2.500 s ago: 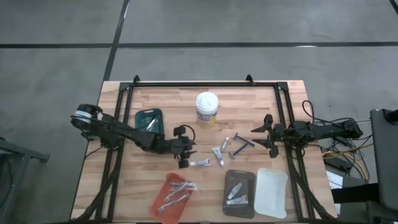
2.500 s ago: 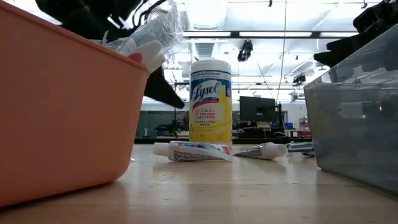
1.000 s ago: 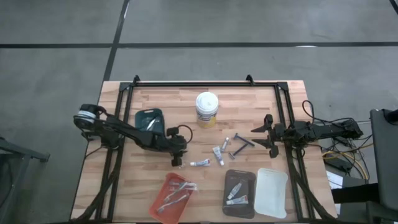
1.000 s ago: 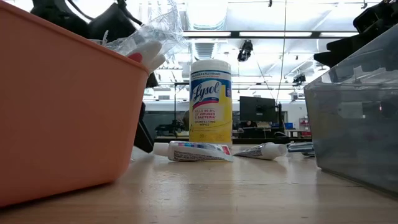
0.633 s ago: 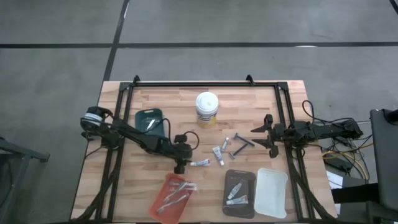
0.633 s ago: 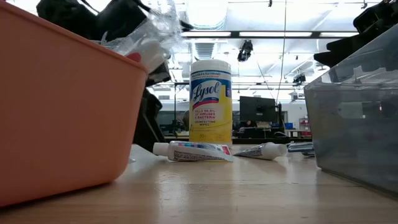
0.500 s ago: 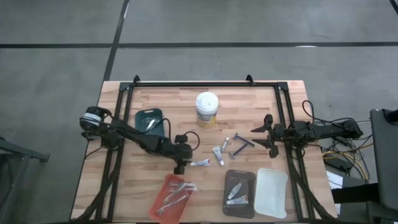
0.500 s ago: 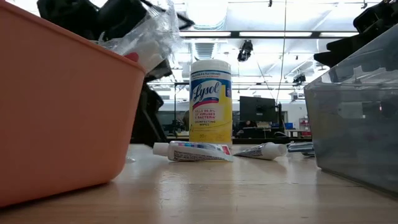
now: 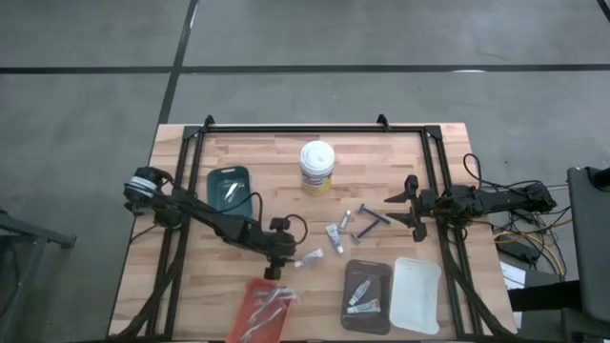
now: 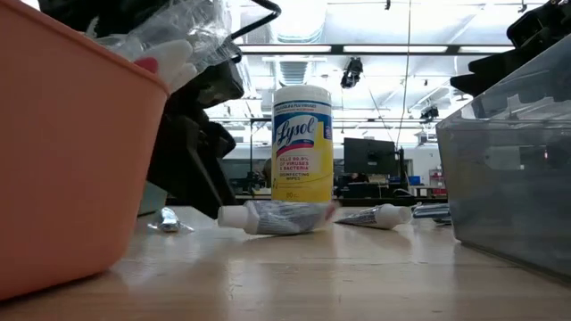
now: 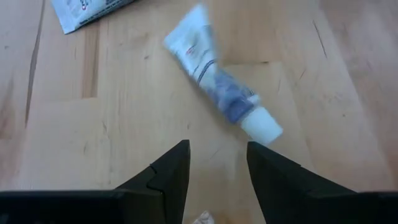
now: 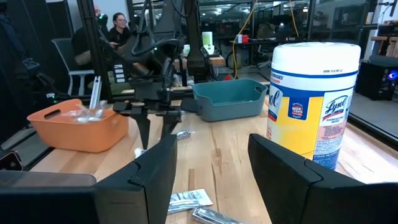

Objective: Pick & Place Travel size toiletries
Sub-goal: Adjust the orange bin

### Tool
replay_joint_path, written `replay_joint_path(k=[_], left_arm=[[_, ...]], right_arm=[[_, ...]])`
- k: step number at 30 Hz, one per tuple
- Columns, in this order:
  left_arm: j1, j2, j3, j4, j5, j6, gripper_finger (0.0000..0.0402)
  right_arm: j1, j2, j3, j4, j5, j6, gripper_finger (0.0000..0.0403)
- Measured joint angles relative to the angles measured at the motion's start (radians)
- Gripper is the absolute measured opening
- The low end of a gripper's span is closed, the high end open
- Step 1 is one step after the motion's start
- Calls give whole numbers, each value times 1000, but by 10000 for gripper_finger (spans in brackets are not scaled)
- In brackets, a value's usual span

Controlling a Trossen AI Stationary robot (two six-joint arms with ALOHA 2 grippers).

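Note:
A small white tube point(image 11: 217, 87) lies flat on the wood just ahead of my left gripper point(image 11: 217, 168), which is open and slants down over the table. The tube's cap end point(image 11: 262, 126) points toward the fingers, and nothing is between them. From above, this gripper point(image 9: 275, 269) stands between the tube point(image 9: 307, 257) and the orange tray point(image 9: 259, 310). More tubes point(image 9: 334, 233) and dark razors point(image 9: 372, 221) lie at mid-table. My right gripper point(image 9: 410, 203) waits open at the table's right side.
A yellow white-lidded tub point(image 9: 316, 167) stands at the far middle. A teal tray point(image 9: 227, 184) sits at the left. A grey tray point(image 9: 366, 284) with tubes and a white tray point(image 9: 416, 293) are at the near right. Another tube lies beyond the tube.
My left gripper has gone toward the table's near edge and come low beside the tube, staying open. The tube has turned a little on the table. The orange tray has slid toward the near left.

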State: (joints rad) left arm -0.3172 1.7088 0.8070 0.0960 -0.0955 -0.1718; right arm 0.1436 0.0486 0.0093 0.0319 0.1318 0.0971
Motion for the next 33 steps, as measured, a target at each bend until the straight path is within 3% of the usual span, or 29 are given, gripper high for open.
replay_joint_path(k=[14, 22, 25, 33], left_arm=[[-5, -41, 127, -57, 38, 6, 165], [-48, -45, 250, -56, 318, -52, 163], [-95, -45, 288, -83, 378, -88, 151], [-253, -45, 356, -338, 261, -286, 73]], right_arm=[[0, 0, 0, 0, 0, 0, 196], [0, -1, 0, 0, 0, 0, 196], [0, -1, 0, 0, 0, 0, 196], [0, -1, 0, 0, 0, 0, 196]])
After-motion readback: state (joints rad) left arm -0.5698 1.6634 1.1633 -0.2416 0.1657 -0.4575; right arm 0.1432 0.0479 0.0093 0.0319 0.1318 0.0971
